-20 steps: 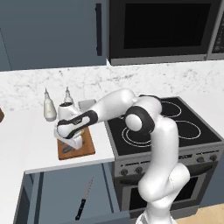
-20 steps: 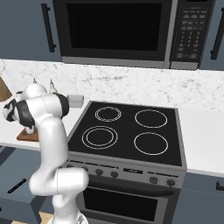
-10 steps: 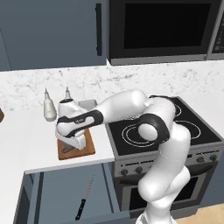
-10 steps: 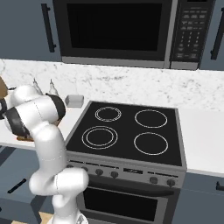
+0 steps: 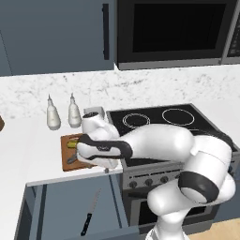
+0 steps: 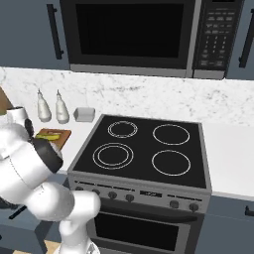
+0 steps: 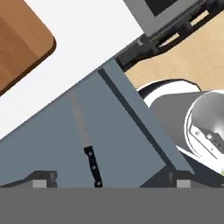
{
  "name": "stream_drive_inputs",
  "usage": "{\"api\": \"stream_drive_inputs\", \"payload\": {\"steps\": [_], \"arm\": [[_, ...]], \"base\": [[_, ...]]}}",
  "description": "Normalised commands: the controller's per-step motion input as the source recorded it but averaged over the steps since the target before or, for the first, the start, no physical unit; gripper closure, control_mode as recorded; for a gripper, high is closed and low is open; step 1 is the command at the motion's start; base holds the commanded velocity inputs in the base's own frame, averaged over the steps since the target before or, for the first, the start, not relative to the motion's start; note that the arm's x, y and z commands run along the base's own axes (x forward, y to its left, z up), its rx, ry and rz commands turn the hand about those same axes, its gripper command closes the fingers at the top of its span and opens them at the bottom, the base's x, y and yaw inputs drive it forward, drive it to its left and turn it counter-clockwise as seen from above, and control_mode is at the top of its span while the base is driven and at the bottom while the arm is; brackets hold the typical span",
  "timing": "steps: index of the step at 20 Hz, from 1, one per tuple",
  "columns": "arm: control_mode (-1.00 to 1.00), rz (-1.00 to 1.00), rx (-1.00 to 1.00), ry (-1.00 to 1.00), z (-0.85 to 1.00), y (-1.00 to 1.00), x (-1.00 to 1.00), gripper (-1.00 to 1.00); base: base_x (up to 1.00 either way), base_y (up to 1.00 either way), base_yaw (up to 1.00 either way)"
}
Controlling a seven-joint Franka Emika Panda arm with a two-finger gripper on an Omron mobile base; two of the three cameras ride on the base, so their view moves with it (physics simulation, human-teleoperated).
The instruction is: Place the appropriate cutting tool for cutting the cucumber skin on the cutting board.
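The reddish-brown cutting board (image 5: 70, 165) lies on the white counter left of the stove, and its corner (image 7: 19, 41) shows at the top left of the hand view. On it rest the yellow-green cucumber (image 5: 72, 144) at the back and the small grey peeler (image 5: 72, 159) nearer the front. The right base view has the board (image 6: 61, 140) and the cucumber (image 6: 51, 134) beside my arm. My gripper (image 7: 109, 181) is open with nothing between its tips, just off the board's right front corner, above the counter's edge and the open drawer.
A long black-handled knife (image 7: 87, 148) lies in the open drawer (image 5: 70, 206) below the counter. Two white bottles (image 5: 53, 116) and a small grey box (image 6: 85, 114) stand at the back. The black stovetop (image 6: 144, 154) is to the right.
My hand has swung from over the board to its right front corner, past the counter's edge. The peeler lies on the board, free of the fingers.
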Motion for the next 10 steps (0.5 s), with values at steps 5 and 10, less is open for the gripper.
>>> {"api": "stream_drive_inputs", "payload": {"steps": [5, 10], "arm": [[-1.00, 0.32, 0.00, 0.00, 0.39, -0.95, -1.00, -1.00], [-1.00, 0.37, 0.00, 0.00, 0.44, -0.70, -1.00, -1.00]], "base": [[0.00, 0.00, 0.00], [0.00, 0.00, 0.00]]}}
